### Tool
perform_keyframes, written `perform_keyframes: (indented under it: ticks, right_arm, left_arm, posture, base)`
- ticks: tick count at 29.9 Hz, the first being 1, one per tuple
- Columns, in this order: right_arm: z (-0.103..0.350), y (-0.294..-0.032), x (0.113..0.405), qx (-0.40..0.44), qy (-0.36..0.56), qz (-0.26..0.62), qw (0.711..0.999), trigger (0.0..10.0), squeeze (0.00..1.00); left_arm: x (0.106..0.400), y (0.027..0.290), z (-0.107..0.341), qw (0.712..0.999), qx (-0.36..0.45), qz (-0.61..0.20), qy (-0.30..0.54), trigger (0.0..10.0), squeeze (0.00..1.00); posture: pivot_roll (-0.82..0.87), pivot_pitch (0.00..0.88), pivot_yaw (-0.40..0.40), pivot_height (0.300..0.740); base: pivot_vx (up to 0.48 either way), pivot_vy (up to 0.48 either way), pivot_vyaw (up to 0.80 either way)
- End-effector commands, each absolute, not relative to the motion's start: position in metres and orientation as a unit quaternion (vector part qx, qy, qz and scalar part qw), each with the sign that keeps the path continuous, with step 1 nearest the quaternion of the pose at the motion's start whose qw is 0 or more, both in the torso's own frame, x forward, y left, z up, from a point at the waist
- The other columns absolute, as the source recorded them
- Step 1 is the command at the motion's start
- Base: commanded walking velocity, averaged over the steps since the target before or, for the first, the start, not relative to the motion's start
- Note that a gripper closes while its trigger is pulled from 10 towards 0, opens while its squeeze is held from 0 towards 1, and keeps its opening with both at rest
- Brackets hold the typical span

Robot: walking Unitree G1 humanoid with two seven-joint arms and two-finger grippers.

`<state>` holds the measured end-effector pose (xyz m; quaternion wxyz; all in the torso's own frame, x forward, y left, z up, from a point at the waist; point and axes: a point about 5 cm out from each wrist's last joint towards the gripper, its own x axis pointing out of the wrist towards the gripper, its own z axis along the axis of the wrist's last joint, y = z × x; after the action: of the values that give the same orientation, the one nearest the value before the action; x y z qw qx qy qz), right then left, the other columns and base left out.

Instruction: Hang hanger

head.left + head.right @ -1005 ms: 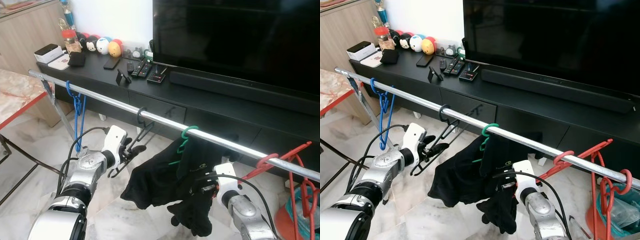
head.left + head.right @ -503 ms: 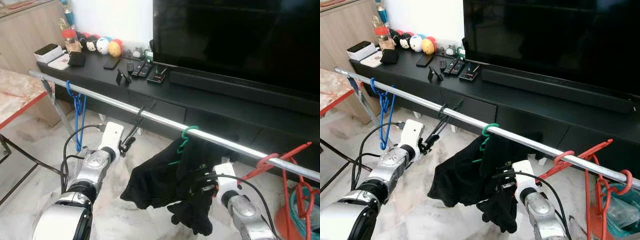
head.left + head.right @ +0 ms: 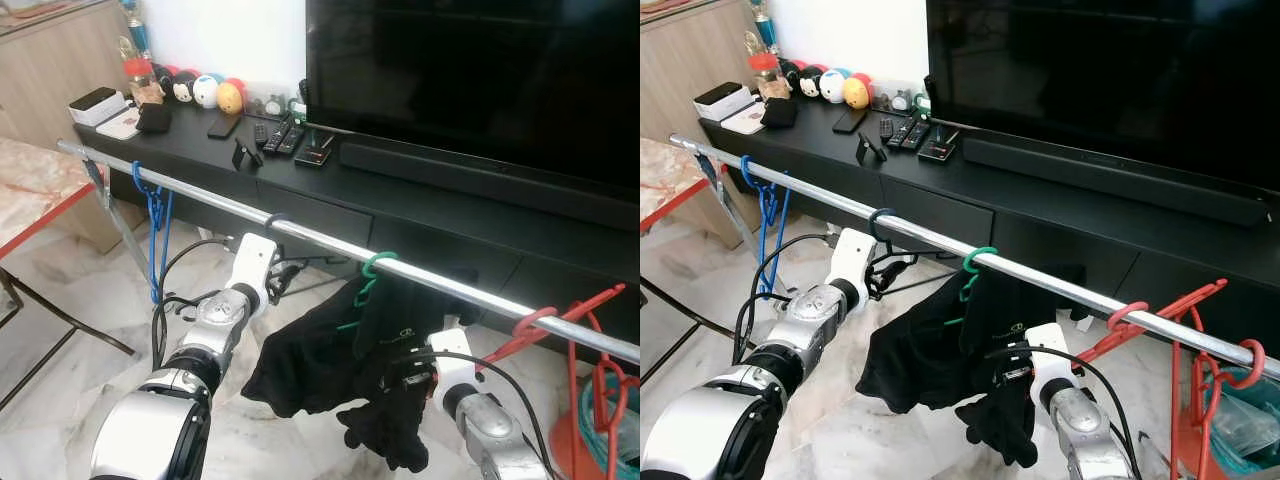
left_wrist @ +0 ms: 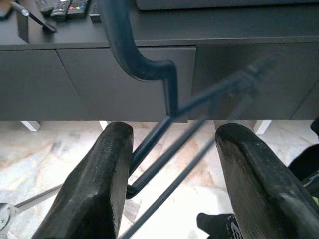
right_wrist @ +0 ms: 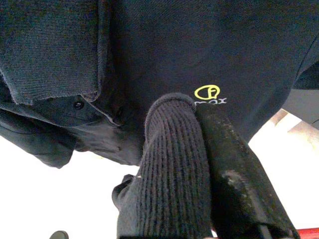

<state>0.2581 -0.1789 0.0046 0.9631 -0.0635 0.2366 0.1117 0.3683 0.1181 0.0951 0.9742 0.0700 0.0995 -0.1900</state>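
While the dark hanger point(image 3: 880, 222) hooks over the metal rail point(image 3: 1040, 276) between a blue hanger point(image 3: 766, 210) and a green hanger point(image 3: 972, 268), the left end effector point(image 3: 275, 282) sits just below, fingers spread wide. The right end effector point(image 5: 199, 164) pinches black clothing point(image 3: 320, 360) draped from the green one, with red hangers point(image 3: 590, 340) farther along.

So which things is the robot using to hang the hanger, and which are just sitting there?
For the job:
- black hanger, hooked on the rail
- metal rail
- left gripper, open around the hanger

Just there:
- blue hanger
- green hanger with dark clothes
- right gripper, shut on a dark knit cloth
- red hangers
- TV
- remotes
- toys
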Motion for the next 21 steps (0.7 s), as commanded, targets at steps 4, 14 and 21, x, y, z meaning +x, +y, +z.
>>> perform_keyframes:
  ticks: [4,14,21]
  right_arm:
    - [0.015,-0.178,0.263,-0.061,0.213,0.108,0.969,10.0,0.00]
    - [0.014,-0.180,0.261,-0.063,0.215,0.110,0.968,10.0,0.00]
    - [0.015,-0.181,0.262,-0.064,0.215,0.108,0.969,10.0,0.00]
  left_arm:
    - [0.368,0.117,0.093,0.970,0.078,-0.197,0.114,10.0,0.00]
    - [0.367,0.120,0.089,0.973,0.090,-0.178,0.120,10.0,0.00]
    - [0.366,0.126,0.084,0.972,0.112,-0.151,0.143,0.0,0.00]
  posture:
    - [-0.04,0.000,0.031,0.740]
    - [-0.04,0.000,0.025,0.740]
    - [-0.04,0.000,0.023,0.740]
  base:
    - [0.000,0.000,0.00]
    - [0.000,0.000,0.00]
    - [0.000,0.000,0.00]
